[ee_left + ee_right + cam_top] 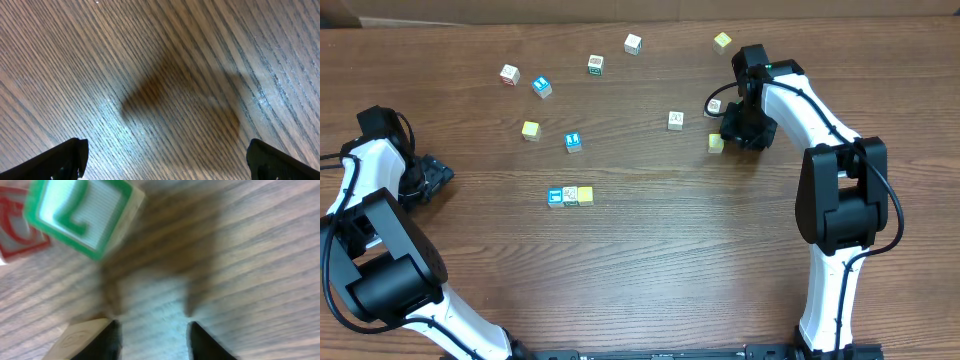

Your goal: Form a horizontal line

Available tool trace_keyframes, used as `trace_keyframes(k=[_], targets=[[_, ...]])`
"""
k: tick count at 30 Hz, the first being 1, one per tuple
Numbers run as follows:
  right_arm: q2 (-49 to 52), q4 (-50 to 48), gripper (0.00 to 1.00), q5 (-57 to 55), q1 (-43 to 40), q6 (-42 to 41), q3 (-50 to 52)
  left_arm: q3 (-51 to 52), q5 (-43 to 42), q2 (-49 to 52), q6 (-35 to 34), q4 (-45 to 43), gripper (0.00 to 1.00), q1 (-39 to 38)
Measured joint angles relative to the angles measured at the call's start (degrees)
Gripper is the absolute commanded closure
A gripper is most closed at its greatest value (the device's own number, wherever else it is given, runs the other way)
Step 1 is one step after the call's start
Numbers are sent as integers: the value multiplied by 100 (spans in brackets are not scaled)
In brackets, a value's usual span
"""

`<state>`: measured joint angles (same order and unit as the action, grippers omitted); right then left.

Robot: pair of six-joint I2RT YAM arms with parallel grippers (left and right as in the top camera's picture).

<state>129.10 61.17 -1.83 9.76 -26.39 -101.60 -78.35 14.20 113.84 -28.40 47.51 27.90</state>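
Currently the horizontal line (570, 196) is laid at the middle of the table (660, 260), three touching cubes (one blue, one white, one yellow), well apart from the right gripper (740, 132). Its jaws are parted on nothing, one pale yellow cube (716, 144) just beside them. The left gripper (440, 174) is spread wide, empty.

Overhead, the table (650, 260) is evenly and fairly brightly lit and sharp from edge to edge, with only short, soft shadows close under the arms (820, 110). Ahead of the left hand (167, 157) the wood grain reads clearly. A soft dark shadow patch crosses it, with a pale sheen just short of that patch. The right wrist view is heavily blurred. The green-edged cube (82, 215), ahead and to the left of the right hand (155, 340), is smeared. A murky shadow lies ahead of the fingers (107, 342), with whitish glare between them.
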Motion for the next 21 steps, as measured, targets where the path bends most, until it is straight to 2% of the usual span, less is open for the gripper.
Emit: trace_keyframes(k=[3, 5, 9, 11, 12, 21], targets=[[4, 83, 41, -39, -2, -15, -116, 0, 0, 0, 0, 0, 1, 0], [11, 361, 34, -57, 0, -39, -400, 0, 0, 0, 0, 0, 0, 0], [11, 787, 30, -83, 35, -68, -1143, 0, 0, 0, 0, 0, 0, 0], [11, 885, 13, -114, 96, -140, -1373, 0, 0, 0, 0, 0, 0, 0], [11, 933, 11, -118, 153, -136, -1403, 0, 0, 0, 0, 0, 0, 0], [11, 817, 7, -116, 726, -634, -1010, 0, 0, 0, 0, 0, 0, 0]])
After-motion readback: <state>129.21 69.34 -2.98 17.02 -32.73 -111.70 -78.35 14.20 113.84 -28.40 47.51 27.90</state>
